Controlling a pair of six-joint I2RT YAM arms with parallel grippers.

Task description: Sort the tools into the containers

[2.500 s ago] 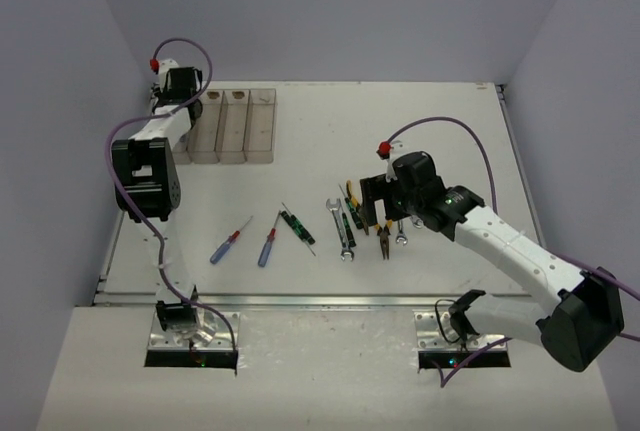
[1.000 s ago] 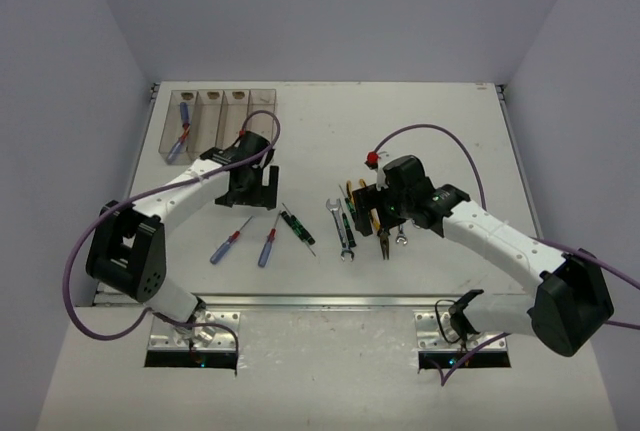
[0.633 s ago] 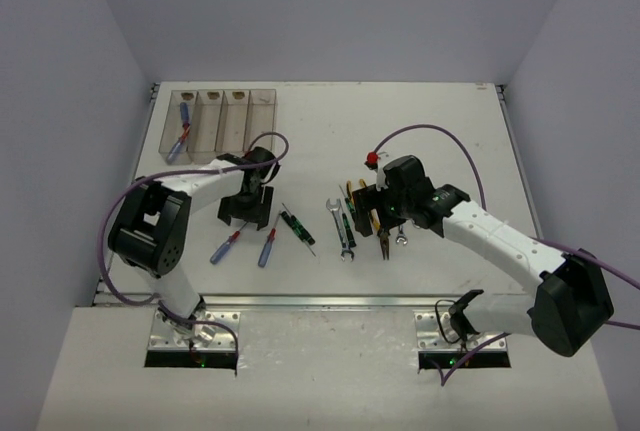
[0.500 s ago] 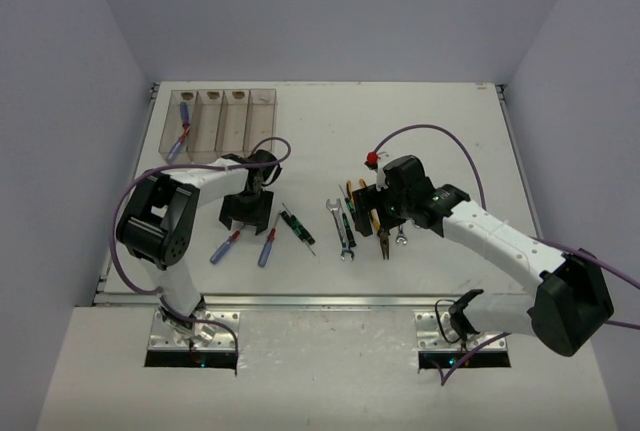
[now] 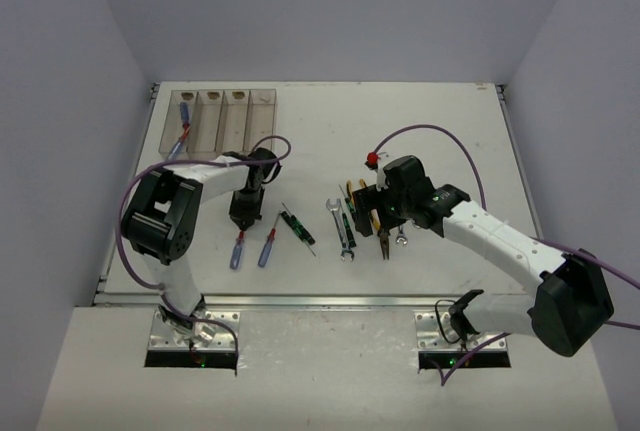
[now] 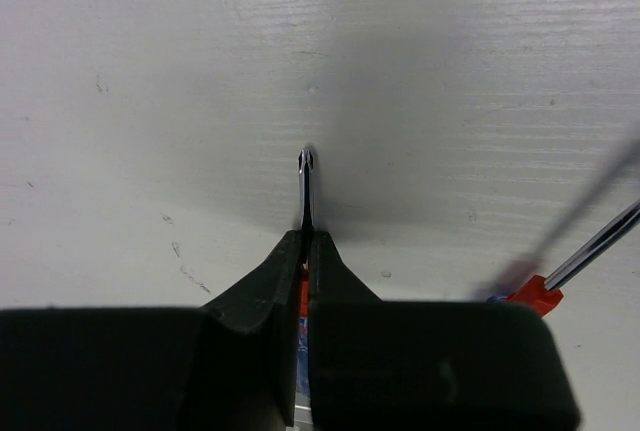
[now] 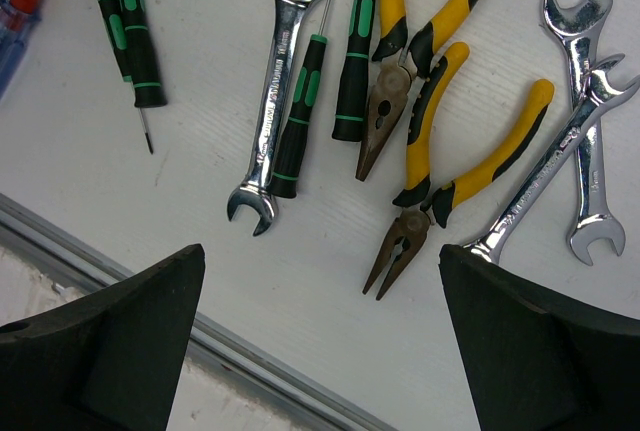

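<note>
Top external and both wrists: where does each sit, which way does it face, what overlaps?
Top external: above, behind the bases, looking down on the table; left arm and right arm show.
Left wrist: on that arm, facing down at the table; jaws shut on a blue screwdriver fill the bottom.
Right wrist: on that arm, facing down at pliers and wrenches; open jaws at lower corners.
Shared: pliers, in top and right wrist.

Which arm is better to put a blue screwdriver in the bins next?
Left. The left gripper is shut on a blue screwdriver, and the bins sit on its side. The right gripper hangs open over the pliers and wrenches, farther from the bins.
</note>
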